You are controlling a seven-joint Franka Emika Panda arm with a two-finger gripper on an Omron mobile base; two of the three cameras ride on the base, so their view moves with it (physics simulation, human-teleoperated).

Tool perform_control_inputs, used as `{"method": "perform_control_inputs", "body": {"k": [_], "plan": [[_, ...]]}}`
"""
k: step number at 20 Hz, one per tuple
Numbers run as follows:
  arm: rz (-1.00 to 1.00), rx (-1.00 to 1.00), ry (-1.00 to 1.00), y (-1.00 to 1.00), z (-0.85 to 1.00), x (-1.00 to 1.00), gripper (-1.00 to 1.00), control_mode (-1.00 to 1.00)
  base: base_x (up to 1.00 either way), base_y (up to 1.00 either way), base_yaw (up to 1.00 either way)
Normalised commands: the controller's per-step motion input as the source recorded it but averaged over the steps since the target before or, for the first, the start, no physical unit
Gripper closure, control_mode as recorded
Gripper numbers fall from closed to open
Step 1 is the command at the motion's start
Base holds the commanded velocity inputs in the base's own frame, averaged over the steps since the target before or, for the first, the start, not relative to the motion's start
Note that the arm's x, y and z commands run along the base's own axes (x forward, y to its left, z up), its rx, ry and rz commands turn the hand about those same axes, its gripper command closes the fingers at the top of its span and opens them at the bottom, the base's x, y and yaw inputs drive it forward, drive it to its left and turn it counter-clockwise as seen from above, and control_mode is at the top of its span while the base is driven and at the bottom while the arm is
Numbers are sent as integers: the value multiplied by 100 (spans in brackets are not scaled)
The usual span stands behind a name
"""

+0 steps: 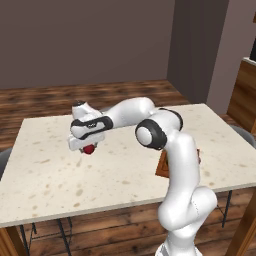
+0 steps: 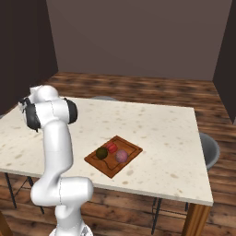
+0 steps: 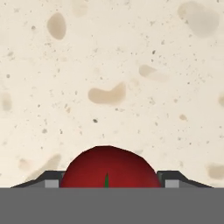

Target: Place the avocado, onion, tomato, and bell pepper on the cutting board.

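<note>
The gripper (image 1: pixel 88 148) is down at the speckled table (image 1: pixel 45 170), its fingertips (image 3: pixel 52 178) close on either side of a dark red bell pepper (image 3: pixel 109 168); I cannot tell whether they grip it. Well away from it, avocado (image 2: pixel 102 153), onion (image 2: pixel 121 156) and tomato (image 2: pixel 111 147) lie on the cutting board (image 2: pixel 131 148).

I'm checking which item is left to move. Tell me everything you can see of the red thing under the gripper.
The red item is a smooth, glossy, deep-red round thing with a small green stem mark on top. It sits on the speckled table, far from the cutting board, between the two fingertips of the gripper, which flank it closely on either side. Whether they touch it is unclear, as is whether it is tomato or pepper.
</note>
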Motion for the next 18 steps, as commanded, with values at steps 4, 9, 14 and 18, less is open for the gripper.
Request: {"method": "perform_control_inputs", "body": {"k": [4, 9, 14, 18], "plan": [[0, 0, -4, -12, 77, -56, 100, -100, 0, 0, 0], [0, 0, -12, -25, 97, -65, 100, -100, 0, 0, 0], [0, 2, -14, -34, 100, -62, 100, -100, 0, 0, 0], [-2, 1, -18, -39, 100, -64, 100, -100, 0, 0, 0]]}}
